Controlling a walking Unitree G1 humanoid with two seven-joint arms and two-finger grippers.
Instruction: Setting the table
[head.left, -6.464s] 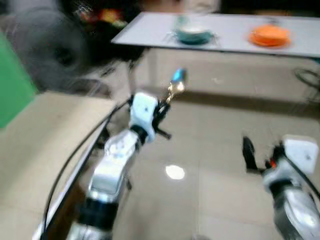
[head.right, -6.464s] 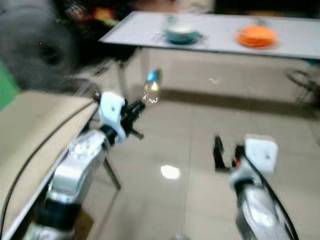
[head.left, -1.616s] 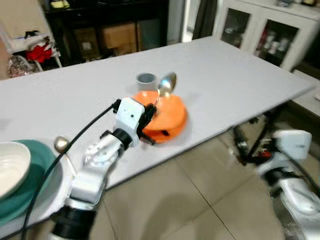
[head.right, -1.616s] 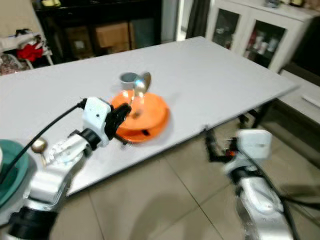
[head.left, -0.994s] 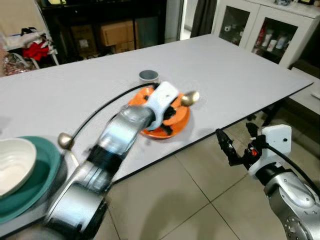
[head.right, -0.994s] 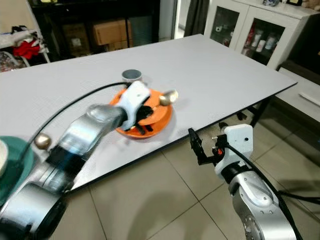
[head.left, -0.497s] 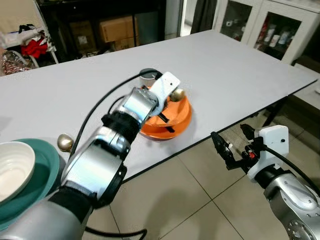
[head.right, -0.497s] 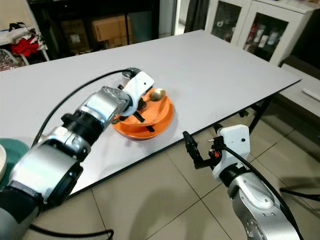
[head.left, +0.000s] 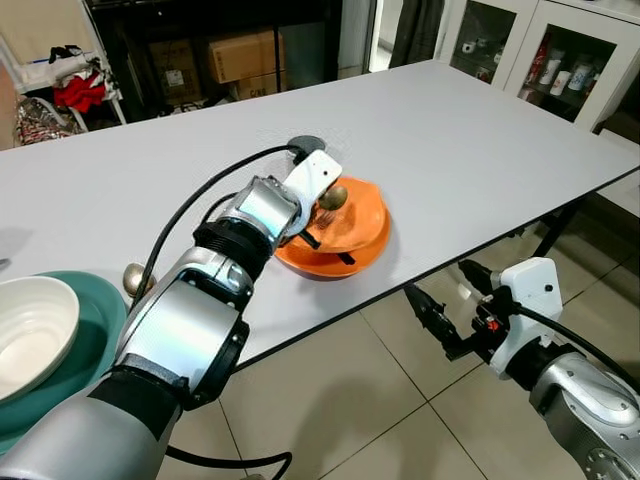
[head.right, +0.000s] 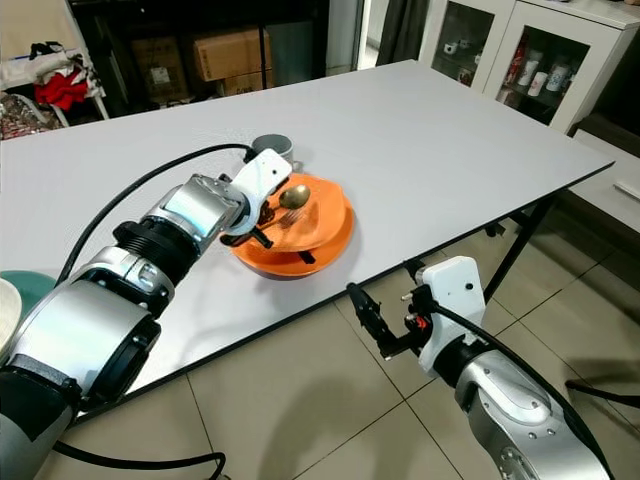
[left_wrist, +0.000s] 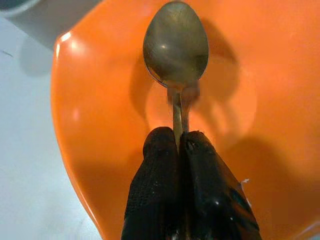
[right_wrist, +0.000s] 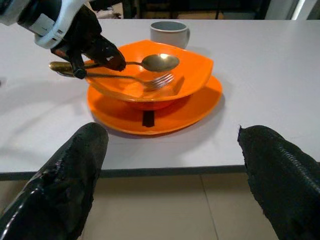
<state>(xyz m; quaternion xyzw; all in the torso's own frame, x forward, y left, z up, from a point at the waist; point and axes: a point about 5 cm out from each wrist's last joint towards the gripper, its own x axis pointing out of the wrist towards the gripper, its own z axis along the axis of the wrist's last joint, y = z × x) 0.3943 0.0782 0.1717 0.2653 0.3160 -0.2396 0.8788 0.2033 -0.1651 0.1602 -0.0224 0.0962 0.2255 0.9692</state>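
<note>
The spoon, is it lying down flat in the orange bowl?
No, the left gripper holds the spoon by its handle above the orange bowl.

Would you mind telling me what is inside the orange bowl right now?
Nothing visible lies in the orange bowl; the left gripper holds a fork and a spoon above it. The gripper's fingers hide part of the bowl's floor.

Beige tiled floor (head.left: 370, 390); white glass-door cabinet (head.left: 560, 60) right; dark shelving (head.left: 200, 40) with cardboard boxes (head.left: 245, 55) behind.

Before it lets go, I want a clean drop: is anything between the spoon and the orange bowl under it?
A fork is just under the spoon; the left hand is holding both. Otherwise nothing visible is in the way. The right hand is open, short of the table's edge.
</note>
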